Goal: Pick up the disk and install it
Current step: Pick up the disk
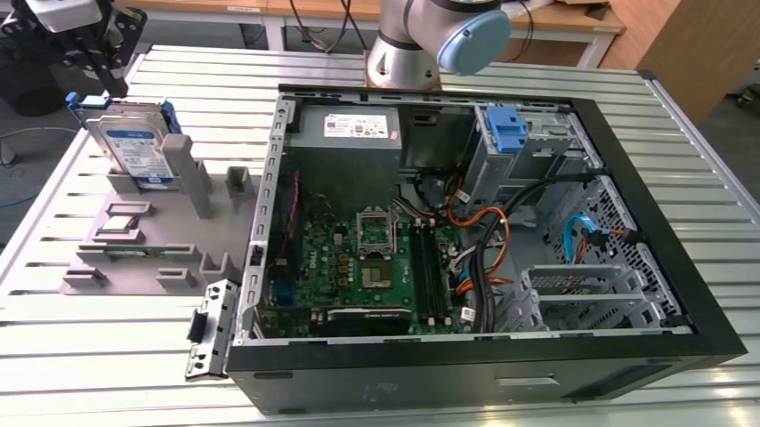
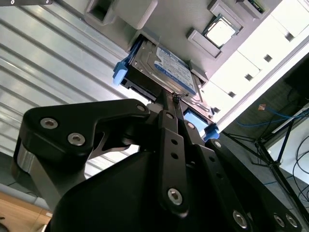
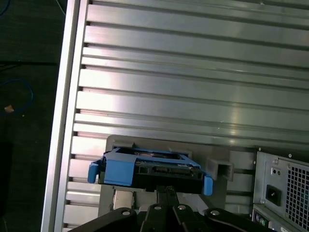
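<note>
While the disk [image 1: 133, 147] stands on edge in a slot at the far end of the grey holder [image 1: 166, 236], near the tabletop's [image 1: 95, 356] far corner on the exterior view's left, the gripper [image 1: 110, 87] hangs just above its upper edge. In both wrist views the fingers [image 2: 169, 128] are drawn together with hardly a gap, their tips at the middle of that edge and nothing seen between them. Whether they touch the disk I cannot tell. Blue side rails [image 3: 116, 171] clasp the disk's two ends, and its blue-and-white label faces the tabletop's near edge. A small silver chip [image 2: 219, 32] lies flat in a recess farther along the holder. Just beside the holder, toward the exterior view's right, sits the open computer case [image 1: 475, 374]. Its green board [image 1: 368, 267] is bared, a grey power-supply box [image 1: 351, 129] sits against its far wall, and a blue-latched drive bay [image 1: 507, 129] sits near its far corner.
</note>
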Controlling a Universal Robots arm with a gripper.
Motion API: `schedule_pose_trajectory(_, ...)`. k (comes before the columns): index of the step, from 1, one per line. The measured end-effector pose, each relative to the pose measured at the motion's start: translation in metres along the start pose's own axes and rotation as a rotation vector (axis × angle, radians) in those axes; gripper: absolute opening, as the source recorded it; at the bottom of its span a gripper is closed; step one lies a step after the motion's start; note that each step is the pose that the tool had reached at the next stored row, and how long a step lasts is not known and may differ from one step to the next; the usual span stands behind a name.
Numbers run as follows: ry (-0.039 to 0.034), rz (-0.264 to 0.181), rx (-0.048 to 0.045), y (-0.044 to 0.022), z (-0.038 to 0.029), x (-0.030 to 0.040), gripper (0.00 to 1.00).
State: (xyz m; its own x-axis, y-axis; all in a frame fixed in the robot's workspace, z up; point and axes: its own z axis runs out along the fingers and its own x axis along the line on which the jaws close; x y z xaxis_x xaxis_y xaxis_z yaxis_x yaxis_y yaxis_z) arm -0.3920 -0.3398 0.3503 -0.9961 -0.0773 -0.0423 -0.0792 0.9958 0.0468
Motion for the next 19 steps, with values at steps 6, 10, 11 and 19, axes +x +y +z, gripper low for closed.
schedule_pose_trajectory(6, 0.0008, -0.016, -0.0007, 0.0, 0.0, 0.0, 0.1)
schedule_pose_trajectory(10, 0.0027, -0.059, -0.0026, 0.0, 0.0, 0.0, 0.1)
schedule_pose_trajectory(11, 0.0032, -0.072, -0.0031, 0.0, 0.0001, 0.0, 0.1)
schedule_pose_trajectory(19, 0.0061, -0.131, -0.0056, 0.0, 0.0, 0.0, 0.1)
